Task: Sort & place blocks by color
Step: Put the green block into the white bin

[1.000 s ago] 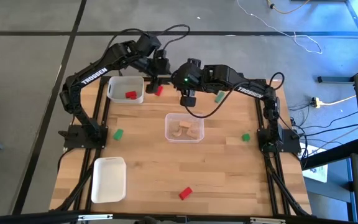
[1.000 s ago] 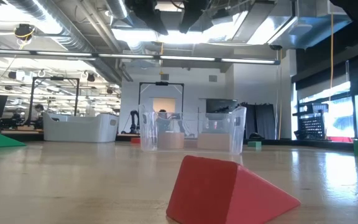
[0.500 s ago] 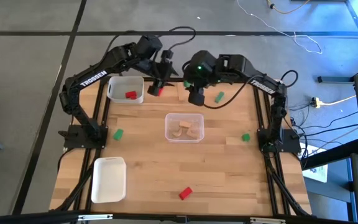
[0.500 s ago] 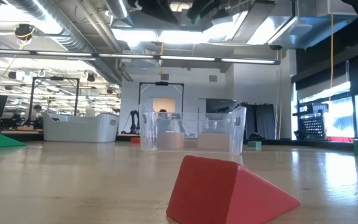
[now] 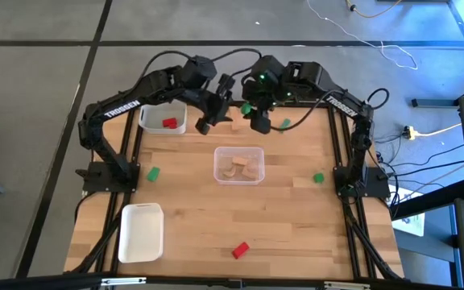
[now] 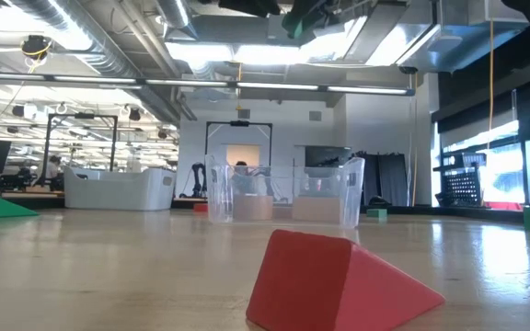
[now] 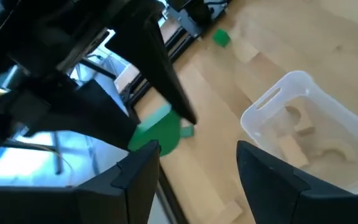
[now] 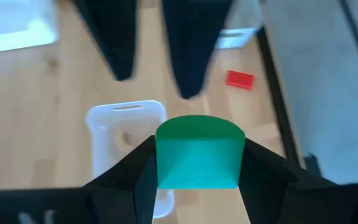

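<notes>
R gripper (image 8: 197,180): clamps green block (image 8: 197,152), aloft at far edge. L gripper (image 7: 194,162): jaws apart, empty, beside it. Sorted: wood pcs in clear tray (image 5: 238,167), two reds in white tray (image 5: 163,117). Left: loose greens, reds.

Even, bright light covers the tabletop (image 5: 296,225) in the high view, with only soft, short shadows under the arms. In the low view, ceiling lights (image 6: 247,46) glare white and windows (image 6: 486,147) beside them wash out; the red block (image 6: 339,280) nearest the lens is slightly soft. The left wrist view is blurred: the green block (image 8: 197,152) and the dark fingers (image 7: 135,180) beside it lack sharp edges.
</notes>
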`<state>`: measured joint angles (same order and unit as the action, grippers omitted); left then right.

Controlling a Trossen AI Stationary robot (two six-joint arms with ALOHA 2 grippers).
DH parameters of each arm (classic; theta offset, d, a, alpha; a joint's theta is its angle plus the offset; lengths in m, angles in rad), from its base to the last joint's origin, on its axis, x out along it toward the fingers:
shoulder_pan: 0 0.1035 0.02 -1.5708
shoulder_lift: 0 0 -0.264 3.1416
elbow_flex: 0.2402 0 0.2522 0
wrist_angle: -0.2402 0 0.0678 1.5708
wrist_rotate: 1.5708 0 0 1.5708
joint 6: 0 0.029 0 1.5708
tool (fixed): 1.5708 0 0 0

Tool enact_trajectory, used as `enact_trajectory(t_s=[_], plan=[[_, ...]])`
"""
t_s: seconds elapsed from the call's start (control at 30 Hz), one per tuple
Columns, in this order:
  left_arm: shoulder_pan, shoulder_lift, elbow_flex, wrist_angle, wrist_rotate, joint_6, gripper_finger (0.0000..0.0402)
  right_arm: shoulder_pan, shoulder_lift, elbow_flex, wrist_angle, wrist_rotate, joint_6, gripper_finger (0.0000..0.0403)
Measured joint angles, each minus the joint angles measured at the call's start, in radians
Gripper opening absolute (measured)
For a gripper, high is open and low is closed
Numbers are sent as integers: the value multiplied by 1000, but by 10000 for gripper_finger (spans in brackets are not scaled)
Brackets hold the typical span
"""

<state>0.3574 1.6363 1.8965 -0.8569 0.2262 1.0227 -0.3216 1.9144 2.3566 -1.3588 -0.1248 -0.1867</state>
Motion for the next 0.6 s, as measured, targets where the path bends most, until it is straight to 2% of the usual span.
enact_trajectory(t_s=[0.13, 0.3, 0.47, 0.6], plan=[[-27, 0, 0, 32, -76, 47, 204, -10, 0, 0, 12, -63, -15, 173], [-37, 0, 0, 61, -184, 95, 204, -24, 0, 0, 12, -69, -31, 173], [-28, -10, 0, 84, -349, 114, 204, -42, 0, 0, 15, -72, -31, 173], [-15, -39, 0, 89, -365, 115, 204, -59, 0, 0, 16, -71, -32, 173]])
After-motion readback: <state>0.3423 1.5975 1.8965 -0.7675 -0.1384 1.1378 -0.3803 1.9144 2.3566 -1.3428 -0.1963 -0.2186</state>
